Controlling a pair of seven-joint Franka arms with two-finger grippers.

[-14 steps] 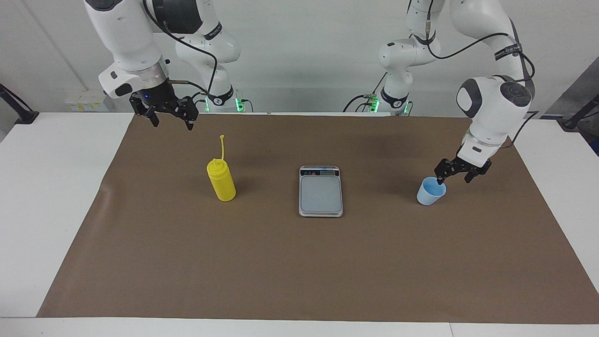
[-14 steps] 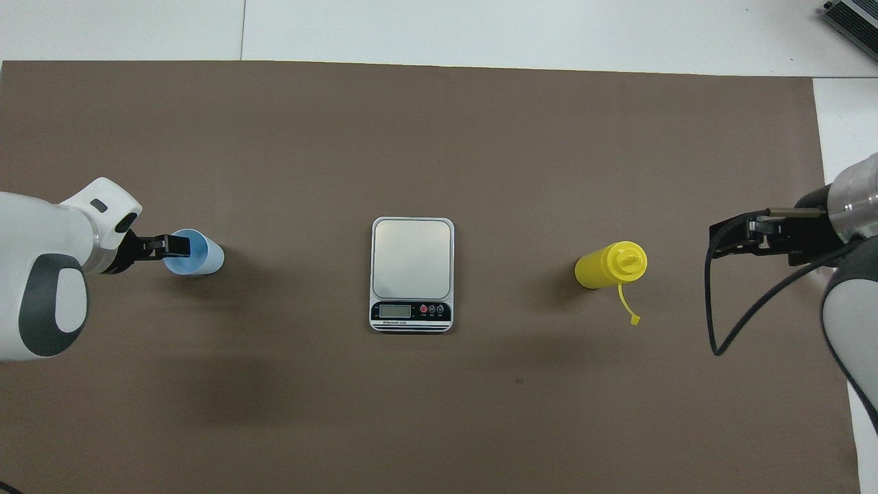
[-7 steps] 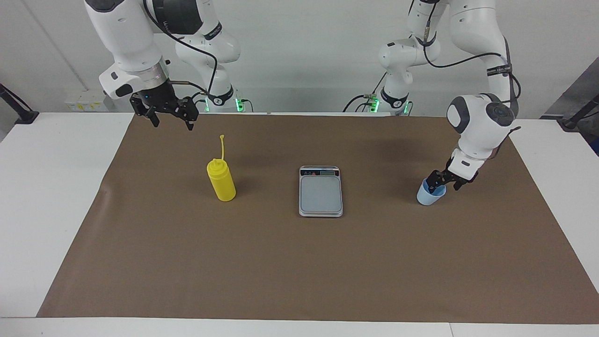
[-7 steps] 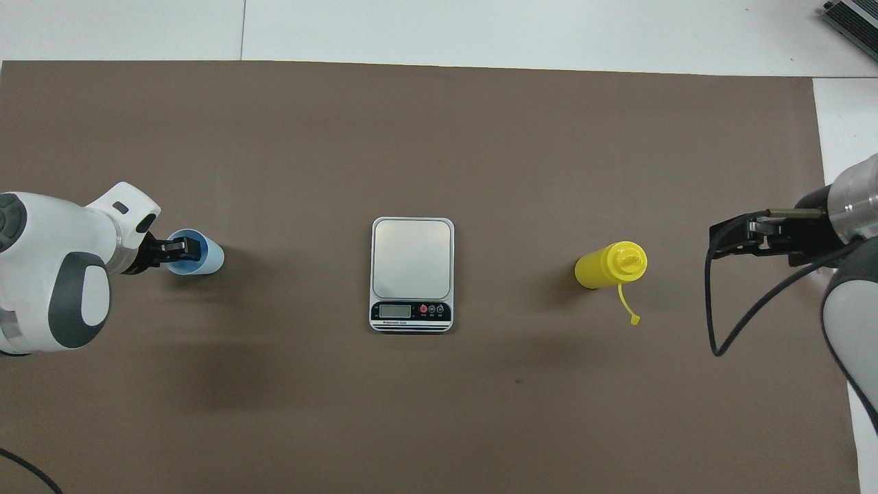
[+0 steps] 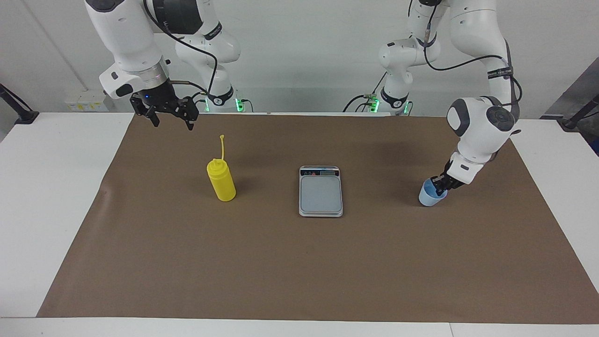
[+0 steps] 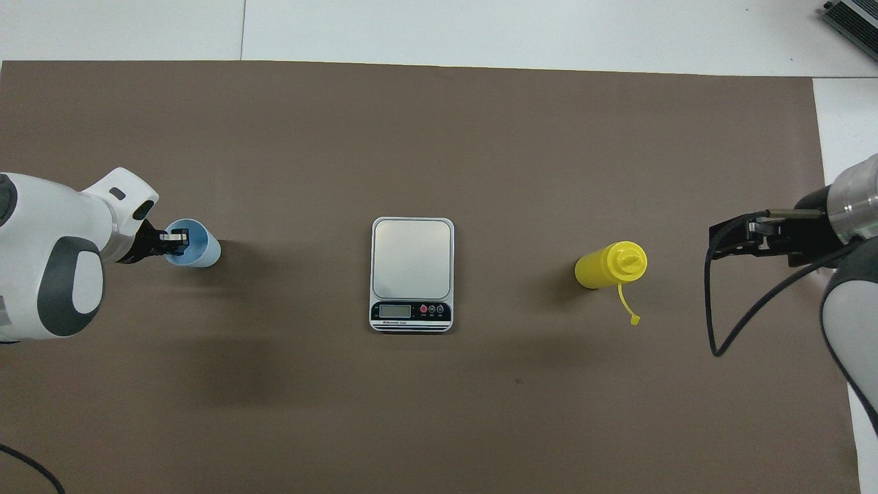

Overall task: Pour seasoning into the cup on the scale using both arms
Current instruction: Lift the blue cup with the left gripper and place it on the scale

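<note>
- The left gripper was found clamped on the rim of the pale-blue cup, one finger inside it, at the left arm's end of the brown mat.
- The cup was seen standing on the mat, well apart from the kitchen scale.
- The scale was observed at the mat's centre, its plate bare.
- The yellow squeeze bottle was noted upright, toward the right arm's end.
- The right gripper was found spread wide, raised over the mat's end nearest the right arm's base, holding nothing.
</note>
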